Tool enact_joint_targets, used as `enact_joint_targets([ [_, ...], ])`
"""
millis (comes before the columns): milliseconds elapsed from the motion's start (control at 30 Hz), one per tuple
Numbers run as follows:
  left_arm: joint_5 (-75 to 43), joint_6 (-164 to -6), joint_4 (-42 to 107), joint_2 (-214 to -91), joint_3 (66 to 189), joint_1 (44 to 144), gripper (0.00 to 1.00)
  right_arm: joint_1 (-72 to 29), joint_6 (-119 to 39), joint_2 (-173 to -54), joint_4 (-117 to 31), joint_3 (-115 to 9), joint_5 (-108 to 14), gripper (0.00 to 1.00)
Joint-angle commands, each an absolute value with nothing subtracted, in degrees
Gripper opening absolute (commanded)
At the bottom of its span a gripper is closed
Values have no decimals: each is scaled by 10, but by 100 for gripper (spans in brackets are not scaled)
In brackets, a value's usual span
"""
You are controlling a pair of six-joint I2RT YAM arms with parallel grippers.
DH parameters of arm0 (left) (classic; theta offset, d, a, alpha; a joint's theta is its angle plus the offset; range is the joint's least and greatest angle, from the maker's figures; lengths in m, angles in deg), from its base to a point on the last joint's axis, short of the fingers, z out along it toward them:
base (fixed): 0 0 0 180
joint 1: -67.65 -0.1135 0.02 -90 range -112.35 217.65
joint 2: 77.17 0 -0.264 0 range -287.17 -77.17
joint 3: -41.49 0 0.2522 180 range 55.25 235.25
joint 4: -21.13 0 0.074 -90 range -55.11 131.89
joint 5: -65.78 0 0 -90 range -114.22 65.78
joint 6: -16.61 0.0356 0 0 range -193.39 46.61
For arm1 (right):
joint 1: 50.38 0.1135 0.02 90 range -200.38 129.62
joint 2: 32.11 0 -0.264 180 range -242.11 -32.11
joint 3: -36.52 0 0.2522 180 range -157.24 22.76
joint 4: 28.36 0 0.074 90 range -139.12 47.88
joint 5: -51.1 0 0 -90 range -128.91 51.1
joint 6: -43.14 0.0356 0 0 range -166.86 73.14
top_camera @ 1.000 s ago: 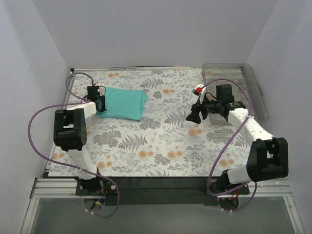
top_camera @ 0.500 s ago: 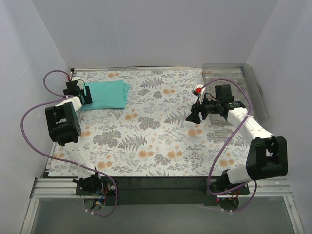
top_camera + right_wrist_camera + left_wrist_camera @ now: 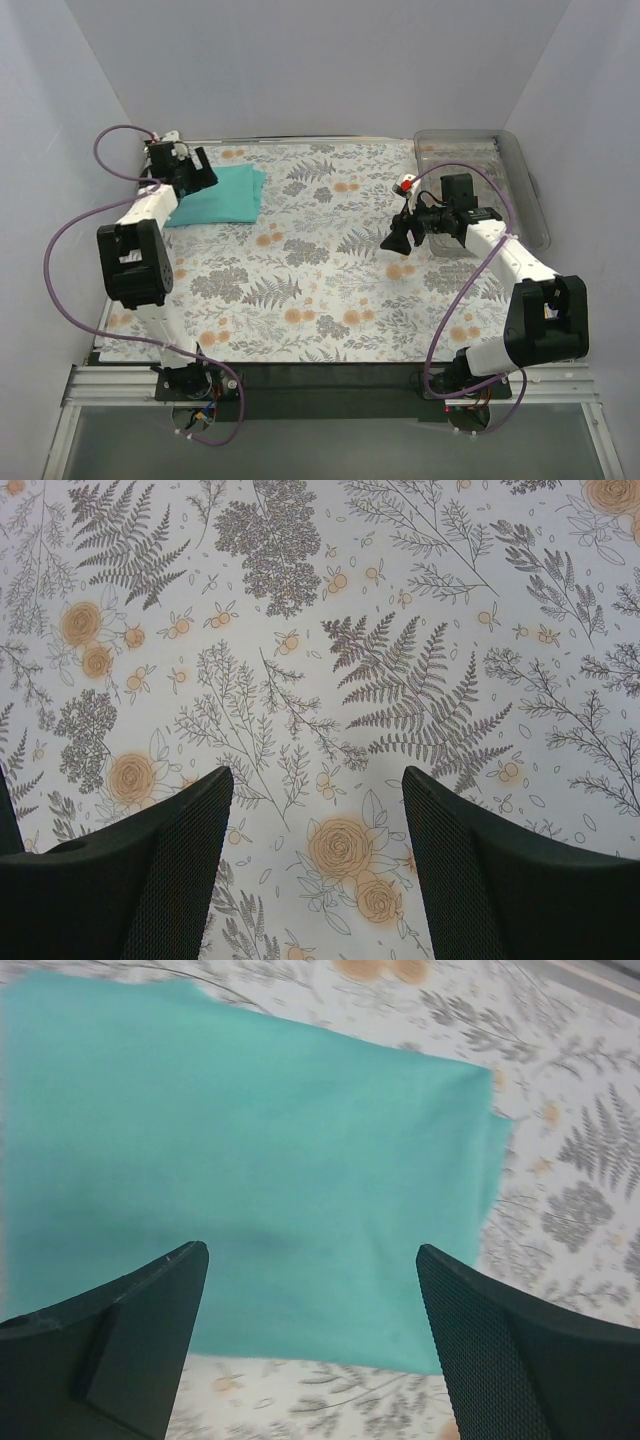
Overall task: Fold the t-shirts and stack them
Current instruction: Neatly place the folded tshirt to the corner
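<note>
Left gripper, jaws released over the folded teal-green cloth t-shirt at upper left, could snag and unfold it; right gripper likewise released.

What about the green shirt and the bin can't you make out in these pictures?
Top view: the left tool and its arm cover the t-shirt's left end.
Left wrist view: its left side runs off the picture; the tool's fingers hide part of its near edge.
Neck and sleeves: folded out of sight in both views.
The clear bin: the right arm covers part, top view.
</note>
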State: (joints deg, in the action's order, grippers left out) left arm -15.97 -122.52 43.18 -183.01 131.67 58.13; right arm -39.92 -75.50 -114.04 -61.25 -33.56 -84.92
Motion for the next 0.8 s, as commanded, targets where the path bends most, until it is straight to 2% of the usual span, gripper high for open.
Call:
enact_joint_targets([
  [0, -116, -1269, 479, -1882, 1370, 653, 78, -403, -759, -1146, -610, -334, -858, 63],
  [167, -162, -1300, 487, -1977, 1445, 716, 72, -403, -761, -1150, -610, -334, -857, 63],
  [433, -294, -1274, 518, -2075, 1560, 764, 71, -403, -764, -1158, -613, -336, -857, 63],
  [633, -370, -1247, 533, -2113, 1589, 780, 66, -403, -765, -1160, -615, -337, -855, 63],
  [733, -375, -1227, 535, -2123, 1594, 783, 49, -404, -766, -1161, -615, -338, -854, 63],
  [767, -374, -1222, 539, -2129, 1596, 785, 39, -403, -766, -1162, -615, -337, -854, 64],
])
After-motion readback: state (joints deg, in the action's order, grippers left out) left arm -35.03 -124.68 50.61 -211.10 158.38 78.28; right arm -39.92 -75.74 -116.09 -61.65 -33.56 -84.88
